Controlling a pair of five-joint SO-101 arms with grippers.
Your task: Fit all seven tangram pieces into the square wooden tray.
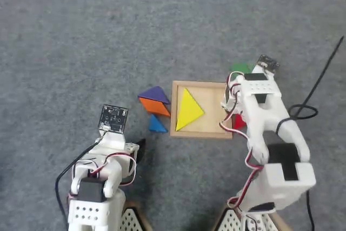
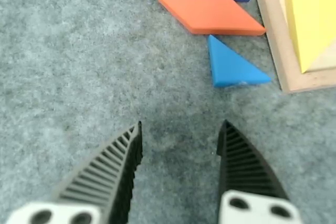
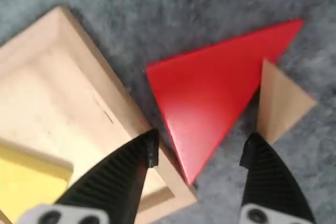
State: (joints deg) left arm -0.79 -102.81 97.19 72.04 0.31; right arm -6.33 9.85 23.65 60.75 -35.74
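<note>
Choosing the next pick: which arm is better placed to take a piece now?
Right. The right gripper hangs open over the red triangle beside the wooden tray; the left gripper hangs over bare carpet, short of the small blue triangle.

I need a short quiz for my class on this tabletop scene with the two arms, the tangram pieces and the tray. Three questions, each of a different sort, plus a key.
1. Fill the gap: the left gripper, above the grey carpet, is ___ and holds nothing.
2. True or false: the right gripper is open above the large red triangle.
3. Where does the large yellow triangle lie?
A. in the left gripper
B. in the square wooden tray
C. under the right gripper

Key: 1 open; 2 true; 3 B.
</note>
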